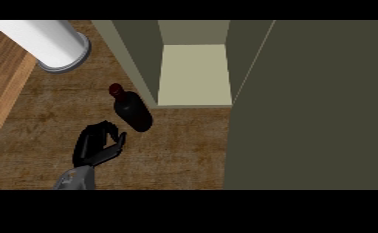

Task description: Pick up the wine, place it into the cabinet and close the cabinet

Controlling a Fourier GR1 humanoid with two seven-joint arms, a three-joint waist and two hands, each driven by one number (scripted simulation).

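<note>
A dark wine bottle with a red cap stands on the wooden counter, just left of the cabinet's open front. The olive cabinet shows a pale inner floor, and its door stands open at the right, filling that side of the view. My left hand comes in from the lower left, fingers relaxed and slightly curved, thumb out. It sits just below and left of the bottle, a small gap away, holding nothing. My right hand does not show in this view.
A white cylinder with a grey base rim stands at the upper left. A lighter wood strip runs along the counter's left side. Bare counter lies below the cabinet opening.
</note>
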